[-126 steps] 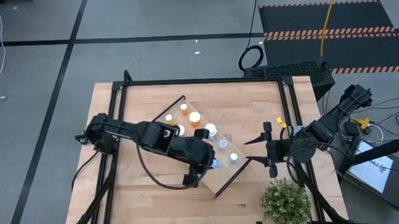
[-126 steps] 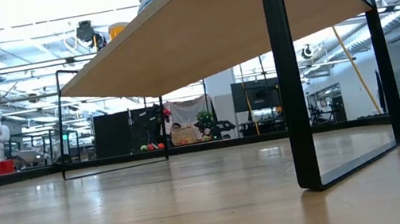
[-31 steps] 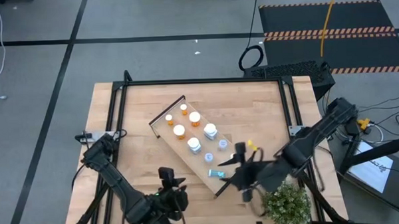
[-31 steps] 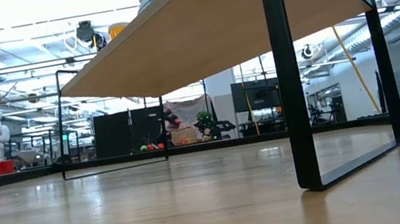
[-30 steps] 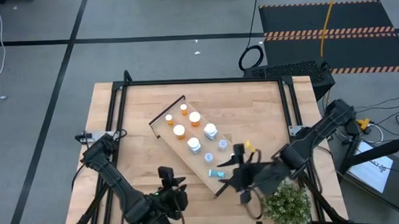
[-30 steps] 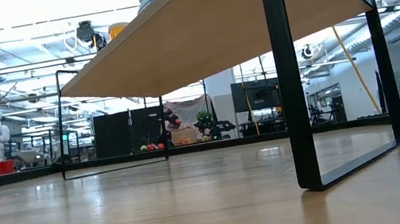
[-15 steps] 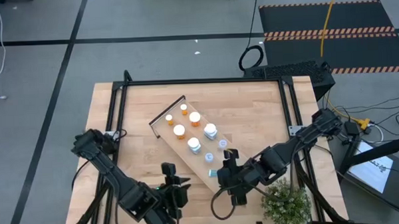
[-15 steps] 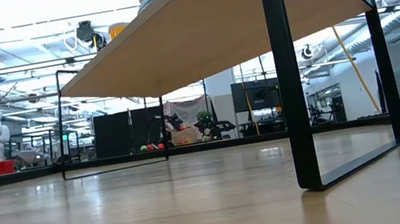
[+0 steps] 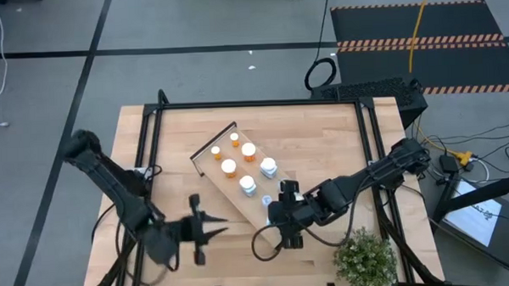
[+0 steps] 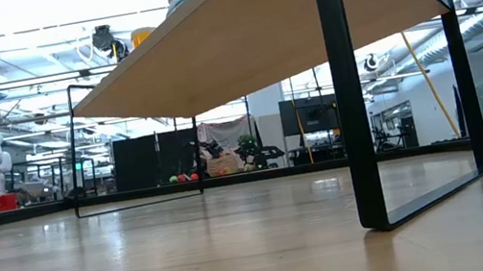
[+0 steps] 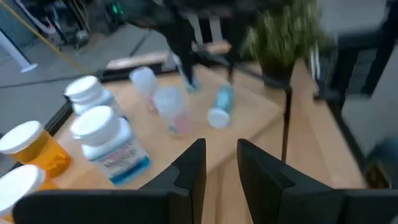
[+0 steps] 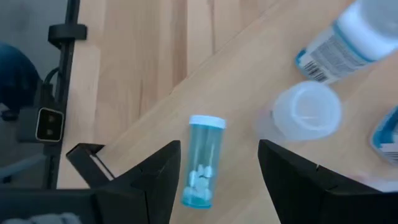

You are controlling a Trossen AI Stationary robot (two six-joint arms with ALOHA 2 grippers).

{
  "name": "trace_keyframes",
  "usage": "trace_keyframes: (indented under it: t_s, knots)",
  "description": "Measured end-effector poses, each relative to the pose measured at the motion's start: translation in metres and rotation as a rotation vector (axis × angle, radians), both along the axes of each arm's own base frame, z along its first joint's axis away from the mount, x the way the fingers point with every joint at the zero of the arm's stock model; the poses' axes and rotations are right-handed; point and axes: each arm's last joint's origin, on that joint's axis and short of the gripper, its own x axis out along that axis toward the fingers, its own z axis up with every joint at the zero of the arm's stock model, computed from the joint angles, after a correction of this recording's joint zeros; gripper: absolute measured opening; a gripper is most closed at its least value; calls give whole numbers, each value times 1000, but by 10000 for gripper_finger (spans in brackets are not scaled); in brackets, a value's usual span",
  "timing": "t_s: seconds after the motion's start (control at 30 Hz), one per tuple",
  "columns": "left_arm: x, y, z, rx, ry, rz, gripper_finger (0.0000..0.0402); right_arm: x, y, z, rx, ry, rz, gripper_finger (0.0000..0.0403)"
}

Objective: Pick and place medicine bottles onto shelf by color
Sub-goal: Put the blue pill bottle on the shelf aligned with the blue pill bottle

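Right gripper (image 12: 214, 180) is hovering directly over the tipped blue bottle (image 12: 203, 160), fingers spread and empty, one on each side of it. The bottle is lying on its side on the shelf (image 9: 223, 141) near the shelf's end closest to the plant (image 9: 365, 259). In the right wrist view the bottle's long axis is running parallel to the fingers, white cap pointing away from the wrist, so the jaws are sitting across its narrow width. Judgement: a straight drop should straddle it, and closing should pinch the body without rolling it.

In the high view the right gripper (image 9: 284, 212) is covering that corner of the shelf, so the right arm is clearly the nearer one. Left gripper (image 9: 200, 230) is sitting over bare worktop (image 9: 322, 132), well apart from the shelf; fingers are standing slightly apart with nothing between them.

Versus 1 second ago: the right gripper is now over the bottle, where before it was hanging beside the shelf end with the bottle visible in the high view. The left arm is swinging out toward its own side of the worktop. The 4 orange bottles (image 9: 229, 168) and the upright pale ones (image 9: 267, 167) on the shelf are not shifting.
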Motion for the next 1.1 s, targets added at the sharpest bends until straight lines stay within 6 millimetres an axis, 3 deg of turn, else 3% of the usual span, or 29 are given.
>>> trace_keyframes:
  t_s: [0.17,0.3,0.67,1.1]
  knots:
    - [-20,21,-18,-55,-129,-30,93,6,3,-10,15,34,4,212]
    - [-27,29,-20,-81,-204,-40,93,11,1,-18,6,59,-13,212]
    - [-28,29,-21,-78,-209,-64,93,12,-1,-19,49,73,-45,197]
    - [-28,29,-20,-84,-213,-66,93,11,-3,-41,74,124,-38,170]
